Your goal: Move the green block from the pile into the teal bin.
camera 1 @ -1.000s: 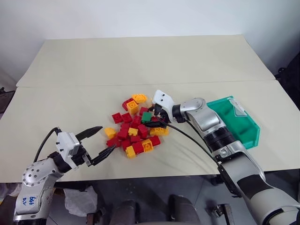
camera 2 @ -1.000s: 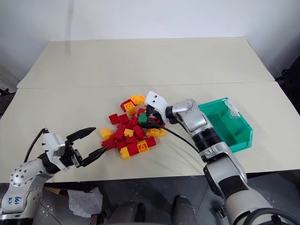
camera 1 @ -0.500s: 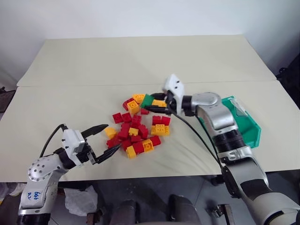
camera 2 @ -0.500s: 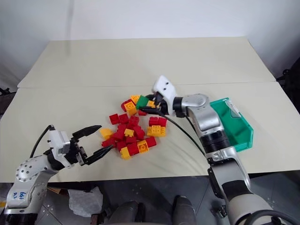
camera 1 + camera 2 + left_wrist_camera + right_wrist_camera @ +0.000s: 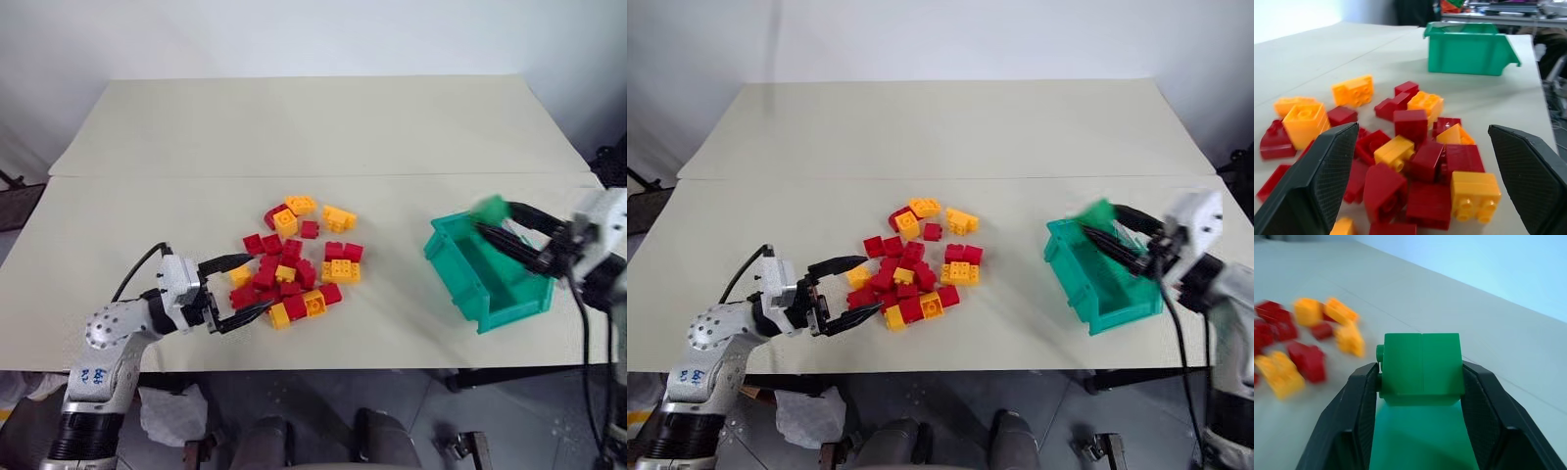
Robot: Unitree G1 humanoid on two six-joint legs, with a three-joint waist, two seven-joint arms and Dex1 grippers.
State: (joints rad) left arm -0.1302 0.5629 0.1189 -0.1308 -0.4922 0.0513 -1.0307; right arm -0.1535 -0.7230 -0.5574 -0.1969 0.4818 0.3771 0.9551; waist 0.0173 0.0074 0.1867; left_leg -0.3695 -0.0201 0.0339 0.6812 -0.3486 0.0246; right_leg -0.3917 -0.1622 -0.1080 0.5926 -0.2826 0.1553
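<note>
Your left gripper (image 5: 238, 290) is spread wide at the near side of the pile (image 5: 297, 259). Your right gripper (image 5: 1420, 377) pinches the green block (image 5: 1421, 368) over the teal bin (image 5: 460, 284). Its wrist view shows the block's studs sideways, toward the pile; the head views blur it.
</note>
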